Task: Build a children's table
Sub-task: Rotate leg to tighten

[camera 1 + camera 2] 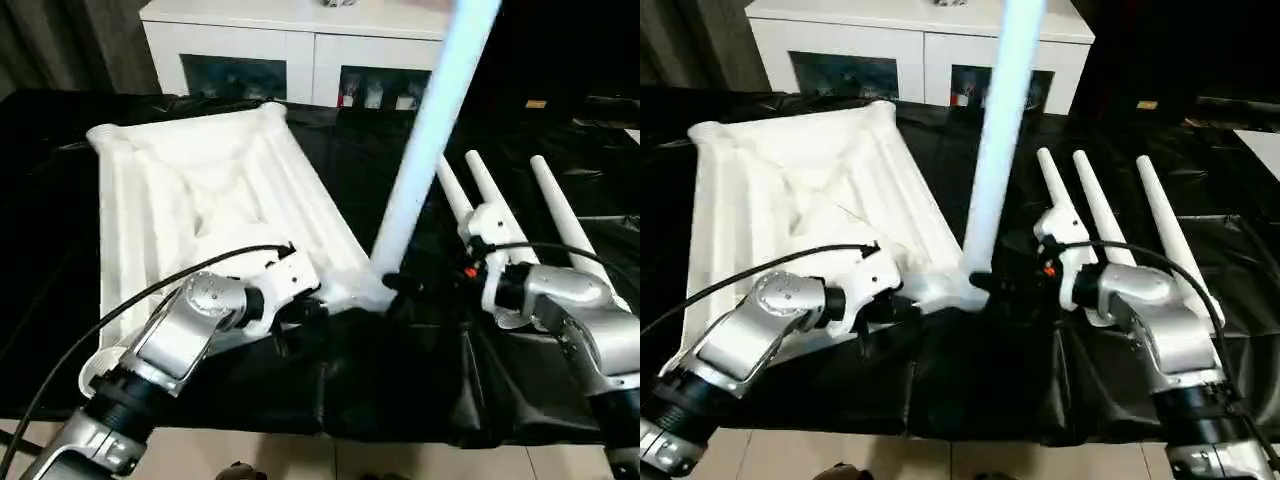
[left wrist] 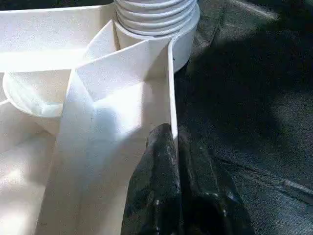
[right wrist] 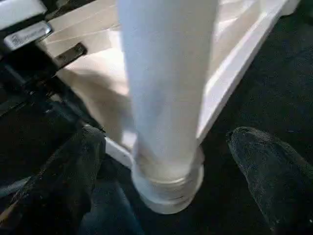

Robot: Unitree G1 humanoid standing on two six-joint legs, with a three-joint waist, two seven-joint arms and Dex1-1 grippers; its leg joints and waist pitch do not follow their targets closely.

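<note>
Your left gripper [image 2: 171, 161] pinches the tabletop [image 1: 200, 190] rim while your right gripper [image 3: 161, 166] stands wide open around the one seated leg [image 1: 425, 150] — three spare legs [image 1: 480, 190] lie beyond, awaiting sockets.

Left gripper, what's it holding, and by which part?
The left gripper is shut on the white plastic ribbed tabletop, pinching its thin outer rim wall near the corner socket where the white round leg stands.

Tabletop [image 1: 200, 190] smooth white plastic; standing leg [image 1: 425, 140] glossy plastic; table cover [image 1: 400, 390] shiny black sheeting.
</note>
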